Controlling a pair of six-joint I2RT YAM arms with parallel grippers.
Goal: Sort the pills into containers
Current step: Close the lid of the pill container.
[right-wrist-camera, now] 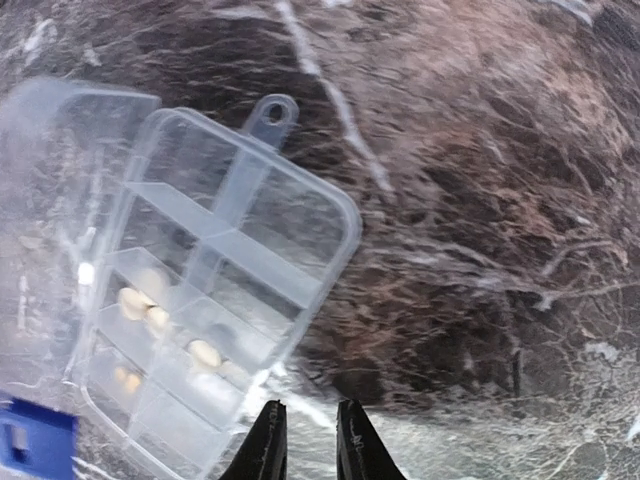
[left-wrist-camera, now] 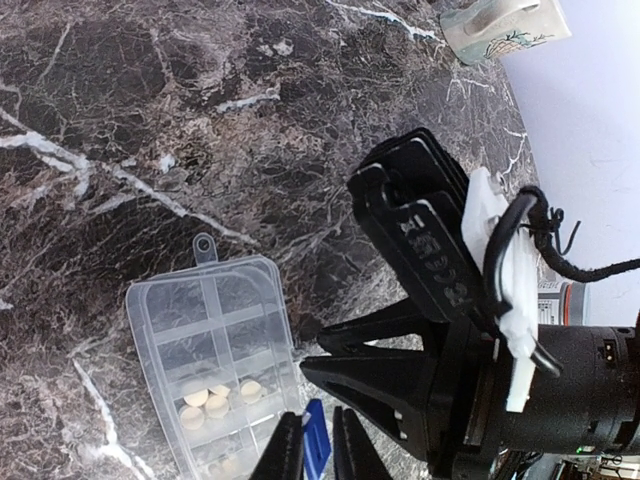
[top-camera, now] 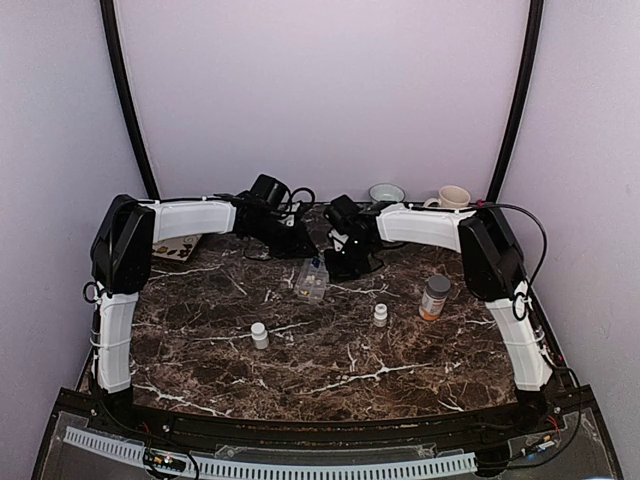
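The clear pill box [top-camera: 312, 281] lies at the middle back of the table, its compartments [left-wrist-camera: 200, 345] showing in both wrist views. Several cream pills [left-wrist-camera: 205, 405] lie in the middle compartments [right-wrist-camera: 180, 330]; a few are plain in the right wrist view. My left gripper [left-wrist-camera: 317, 455] is at the box's right side, shut on a blue clasp [left-wrist-camera: 315, 440]. The blurred clear lid [right-wrist-camera: 55, 150] stands up beside the box. My right gripper [right-wrist-camera: 305, 440] hovers just off the box's edge, jaws slightly apart with nothing seen between them; its black fingers [left-wrist-camera: 400, 385] point at the box.
Two small white bottles [top-camera: 259, 335] [top-camera: 380, 315] stand in front of the box, an orange bottle with grey cap [top-camera: 434, 297] to the right. A bowl [top-camera: 386, 193] and a mug [top-camera: 452, 197] sit at the back edge, a plate [top-camera: 178, 248] at the far left.
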